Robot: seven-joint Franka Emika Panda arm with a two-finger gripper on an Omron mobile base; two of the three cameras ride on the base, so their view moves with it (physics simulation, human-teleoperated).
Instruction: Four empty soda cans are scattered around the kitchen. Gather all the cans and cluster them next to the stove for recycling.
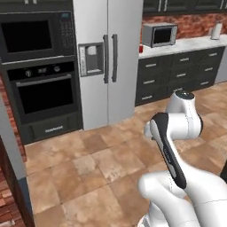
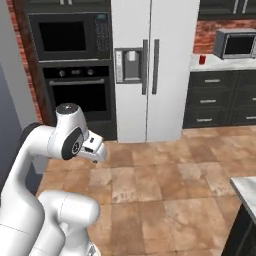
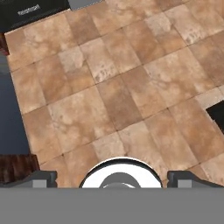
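One soda can (image 2: 202, 59) stands upright on the far tabletop (image 2: 220, 64) between the refrigerator (image 2: 155, 65) and the microwave (image 2: 235, 44); empty, it should be light, thin-walled and slick, best pinched mid-body, while the gripper (image 3: 111, 178) hangs wide open and empty over the floor.

Light was even and fairly bright, with no clear source. The floor tiles (image 1: 102, 164) carried hardly any shadows. The fridge doors (image 2: 155, 70) showed a soft pale sheen, no hard glare. All three pictures were slightly soft and grainy (coarse rendering); far cabinet (image 1: 177, 73) edges looked fuzzy. Edges showed no visible bending.
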